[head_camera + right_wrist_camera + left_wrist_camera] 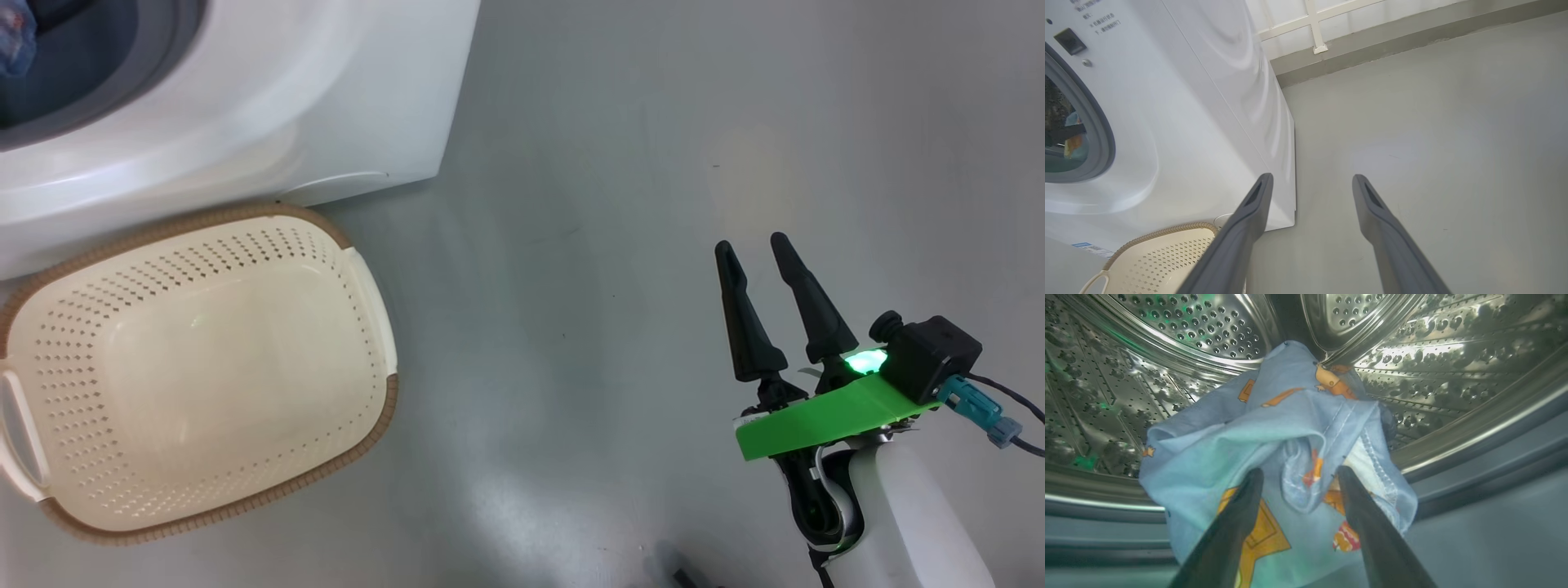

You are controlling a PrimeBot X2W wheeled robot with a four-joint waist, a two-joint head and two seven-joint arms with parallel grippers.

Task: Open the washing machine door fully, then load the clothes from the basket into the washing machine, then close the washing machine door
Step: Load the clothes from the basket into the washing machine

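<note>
The only writing you can find is on the white front of the washing machine (1188, 102): a few printed lines (1100, 22) near a dark square latch slot (1069, 41), and a small blue label (1086, 247) low down, all too small to read. Your left hand (1299, 472) reaches inside the steel drum (1188, 326), whose shiny wall is embossed and perforated. Its two dark fingers stand wide apart, with a soft fold of the clothes (1274, 428) lying loose in the gap, not pinched. The light blue fabric has stitched hems and orange cartoon prints, and it heaps on the drum's lower wall just inside the grey-blue rubber gasket (1494, 457). The basket (82, 327), cream plastic with rows of small holes and a brown woven-look rim, sits on the grey floor (612, 163), touching the machine's front. Your right hand (751, 242) hangs over that floor, well apart from the basket, fingers spread and gripping nothing. A bright green bracket (824, 416) sits at its wrist.
</note>
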